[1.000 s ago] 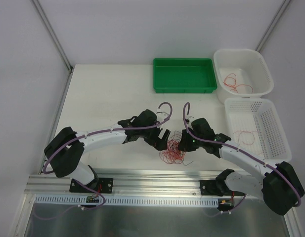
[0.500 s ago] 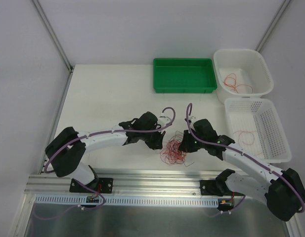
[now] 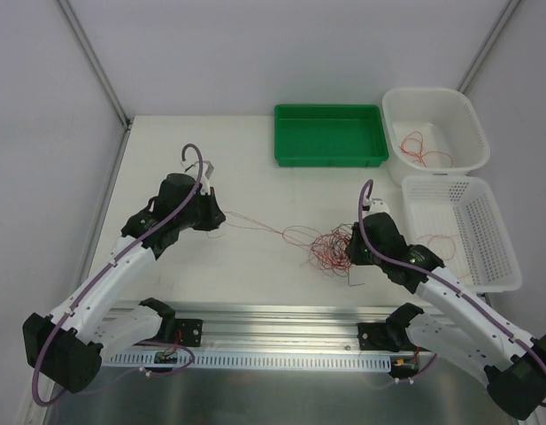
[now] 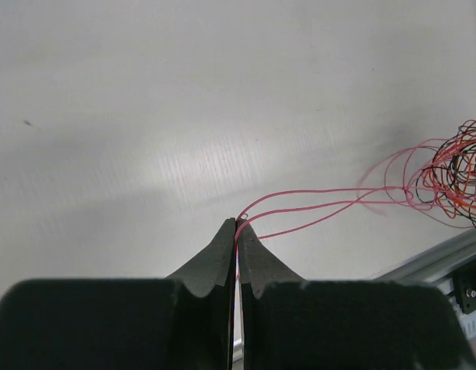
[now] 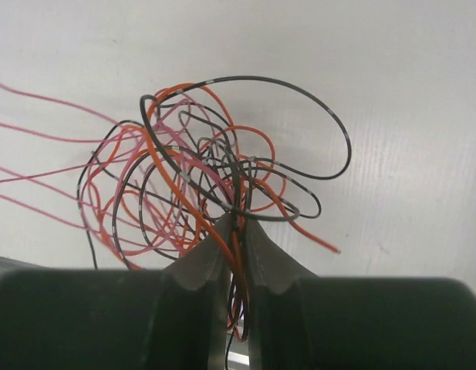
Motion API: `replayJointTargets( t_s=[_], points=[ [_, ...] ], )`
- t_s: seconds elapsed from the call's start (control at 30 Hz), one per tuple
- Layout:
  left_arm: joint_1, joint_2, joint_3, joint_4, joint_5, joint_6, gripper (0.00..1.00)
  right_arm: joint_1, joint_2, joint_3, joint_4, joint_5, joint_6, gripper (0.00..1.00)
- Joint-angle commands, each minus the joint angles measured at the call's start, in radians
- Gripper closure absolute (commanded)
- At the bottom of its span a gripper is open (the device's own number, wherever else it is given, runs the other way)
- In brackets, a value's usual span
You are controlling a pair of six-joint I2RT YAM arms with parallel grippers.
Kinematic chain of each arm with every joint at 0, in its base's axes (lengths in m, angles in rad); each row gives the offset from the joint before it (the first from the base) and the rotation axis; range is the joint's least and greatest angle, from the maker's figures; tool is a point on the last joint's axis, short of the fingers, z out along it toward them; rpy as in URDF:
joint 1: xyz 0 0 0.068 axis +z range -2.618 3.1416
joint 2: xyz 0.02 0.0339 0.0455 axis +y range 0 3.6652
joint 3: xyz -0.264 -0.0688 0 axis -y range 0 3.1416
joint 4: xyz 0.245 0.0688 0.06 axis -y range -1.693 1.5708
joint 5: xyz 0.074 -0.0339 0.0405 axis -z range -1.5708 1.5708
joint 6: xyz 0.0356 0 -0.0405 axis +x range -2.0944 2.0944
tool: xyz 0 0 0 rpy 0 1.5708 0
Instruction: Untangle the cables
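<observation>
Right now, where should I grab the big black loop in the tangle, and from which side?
Likely the outer arc of the black loop, coming from the right in the right wrist view: there it bulges clear of the tangle, nothing crossing it.

White table [image 3: 211, 159]; green tray [image 3: 330, 160], tub [image 3: 432, 111], slatted basket [image 3: 449, 204], cables [image 3: 330, 252] (tangled)

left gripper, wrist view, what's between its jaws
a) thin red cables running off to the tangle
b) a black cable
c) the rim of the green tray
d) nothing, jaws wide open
a: the left gripper is shut on thin red cables, which stretch away over the bare table to the tangle at the right edge of the view.
</observation>
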Motion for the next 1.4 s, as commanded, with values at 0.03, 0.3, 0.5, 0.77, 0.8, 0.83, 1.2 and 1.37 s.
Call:
replayJointTargets(
  t_s=[0.03,0.3,0.5,0.77,0.8,0.83,1.2,1.37],
  points=[
    [0.047,-0.040,0.097,-0.164,-0.024,0.015,1.00,-0.006,-0.018,0.061,-0.109,0.123,0.022,0.85],
    [0.052,-0.036,0.089,-0.174,-0.052,0.104,1.00,-0.003,-0.001,0.152,-0.111,-0.039,-0.051,0.35],
    [0.052,-0.020,0.043,-0.174,-0.003,0.115,1.00,0.041,0.072,0.224,-0.059,-0.173,-0.104,0.29],
    [0.052,-0.040,0.026,-0.174,0.008,0.124,1.00,0.298,0.393,0.417,0.049,-0.151,-0.180,0.27],
    [0.052,-0.043,0.025,-0.172,0.011,0.124,1.00,0.325,0.458,0.439,0.053,-0.135,-0.191,0.27],
    [0.053,-0.045,0.020,-0.175,0.008,0.122,1.00,0.333,0.497,0.457,0.057,-0.121,-0.200,0.27],
    [0.053,-0.068,0.014,-0.181,-0.078,0.119,1.00,0.333,0.879,0.529,0.113,-0.159,-0.182,0.32],
    [0.066,-0.080,0.012,-0.194,-0.150,0.113,1.00,0.332,0.899,0.450,0.156,-0.145,-0.176,0.77]
  ],
)
